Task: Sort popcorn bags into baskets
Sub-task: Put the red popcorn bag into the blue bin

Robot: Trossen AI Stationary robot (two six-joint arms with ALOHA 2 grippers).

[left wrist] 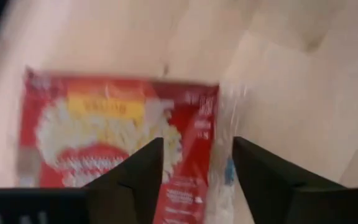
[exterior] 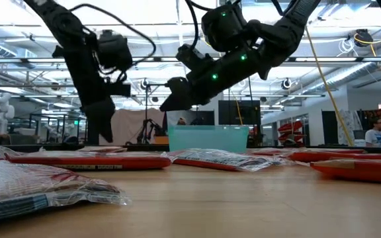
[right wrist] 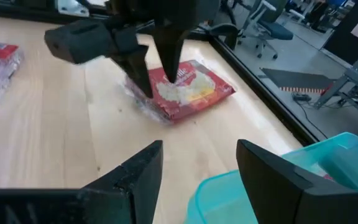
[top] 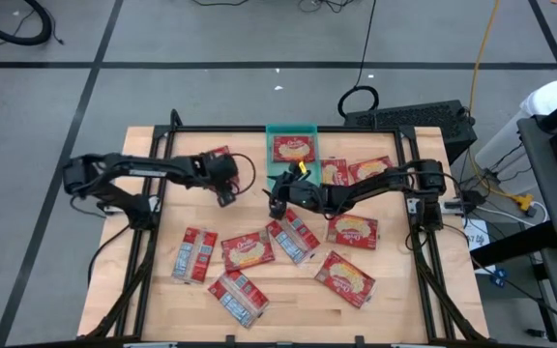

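Note:
A teal basket [top: 291, 129] stands at the table's far edge with one red popcorn bag [top: 293, 148] lying flat in it. Another red popcorn bag [top: 218, 154] [left wrist: 110, 124] [right wrist: 188, 90] lies flat on the table left of the basket. My left gripper [top: 227, 191] [left wrist: 197, 168] [right wrist: 157, 78] points down over that bag's near end, open, its fingers on either side of the bag's sealed edge. My right gripper [top: 277, 201] [right wrist: 197, 168] hovers open and empty by the basket's near left corner [right wrist: 229, 193]. Several more bags [top: 248, 251] lie flat across the table's near half. My left gripper's open fingers [right wrist: 143, 74] come from above, pointing down, at the sealed edge [left wrist: 219, 124] of the bag left of the basket. The bag lies flat on the table. I cannot tell whether the fingers touch it.
Two bags [top: 370, 169] lie right of the basket, and one [top: 352, 230] lies under my right arm. Others [top: 193, 253] [top: 237, 295] [top: 344, 278] [top: 293, 237] are scattered toward the near edge. Bare wood shows between the two grippers [top: 249, 208]. A black frame [top: 162, 145] borders the table.

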